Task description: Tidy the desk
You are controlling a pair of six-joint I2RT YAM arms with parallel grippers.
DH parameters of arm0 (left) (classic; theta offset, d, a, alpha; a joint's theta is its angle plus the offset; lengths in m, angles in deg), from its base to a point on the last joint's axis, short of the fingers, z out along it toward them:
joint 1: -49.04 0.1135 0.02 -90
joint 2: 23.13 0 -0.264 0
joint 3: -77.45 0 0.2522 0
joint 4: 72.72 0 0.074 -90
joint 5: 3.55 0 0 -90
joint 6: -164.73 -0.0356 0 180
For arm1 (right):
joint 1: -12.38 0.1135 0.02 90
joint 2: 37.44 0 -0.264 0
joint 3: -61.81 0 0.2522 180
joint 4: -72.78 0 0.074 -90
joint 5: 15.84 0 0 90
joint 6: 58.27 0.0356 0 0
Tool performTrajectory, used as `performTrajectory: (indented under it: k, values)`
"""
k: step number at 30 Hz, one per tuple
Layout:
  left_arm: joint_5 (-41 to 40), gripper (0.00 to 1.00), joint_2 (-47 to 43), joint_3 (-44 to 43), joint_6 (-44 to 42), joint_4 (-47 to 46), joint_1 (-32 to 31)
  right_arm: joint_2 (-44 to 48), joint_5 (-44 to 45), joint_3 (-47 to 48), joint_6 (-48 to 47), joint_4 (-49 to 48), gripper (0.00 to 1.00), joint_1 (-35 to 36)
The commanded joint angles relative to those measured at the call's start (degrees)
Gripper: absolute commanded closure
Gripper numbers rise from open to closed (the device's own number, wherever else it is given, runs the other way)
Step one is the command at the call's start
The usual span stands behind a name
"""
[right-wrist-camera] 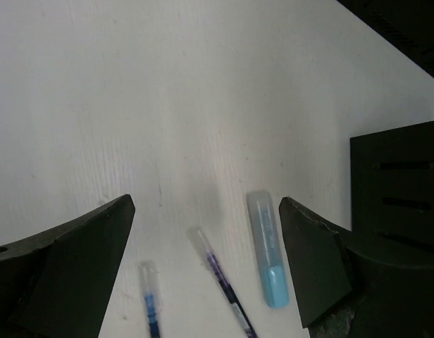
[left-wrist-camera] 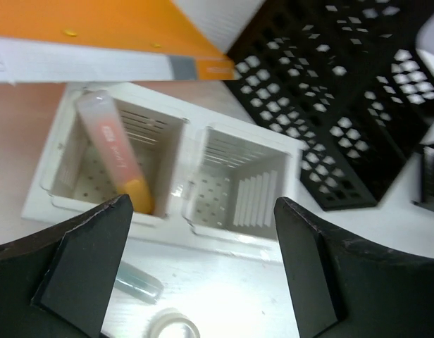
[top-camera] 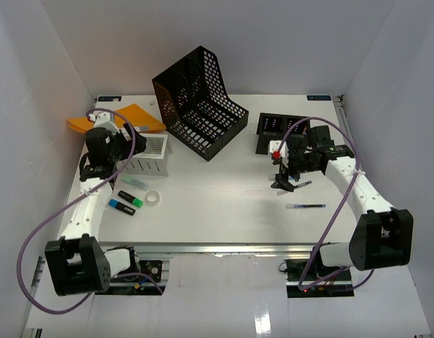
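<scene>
The white desk (top-camera: 217, 218) carries scattered stationery. My left gripper (top-camera: 127, 149) is open and empty and hovers over the white two-compartment pen holder (top-camera: 148, 155). In the left wrist view the gripper (left-wrist-camera: 203, 205) frames the holder (left-wrist-camera: 168, 225); an orange highlighter (left-wrist-camera: 118, 158) stands tilted in its left compartment. My right gripper (top-camera: 283, 179) is open and empty, above the desk at the right. In the right wrist view the gripper (right-wrist-camera: 206, 204) is above a light blue highlighter (right-wrist-camera: 268, 259) and two blue pens (right-wrist-camera: 220, 278) (right-wrist-camera: 149, 299) that lie on the desk.
A black mesh file holder (top-camera: 199, 102) stands at back centre, a black tray (top-camera: 273, 130) at back right, an orange folder (top-camera: 122, 116) at back left. Two highlighters (top-camera: 130, 199) (top-camera: 121, 206), a tape roll (top-camera: 152, 198) and a clear-capped marker (top-camera: 132, 182) lie front left. A pen (top-camera: 305, 206) lies front right.
</scene>
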Motion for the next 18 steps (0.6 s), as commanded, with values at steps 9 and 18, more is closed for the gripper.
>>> performTrajectory:
  k: [9, 18]
  values:
    - [25.24, 0.06, -26.66, 17.12, 4.96, -9.76, 0.24, -11.14, 21.79, 5.33, -23.61, 7.96, 0.06, -0.07]
    - [29.21, 0.02, -29.91, 18.82, 5.84, -11.11, 0.15, -21.93, 27.9, 10.64, -17.6, 0.95, 0.19, -0.07]
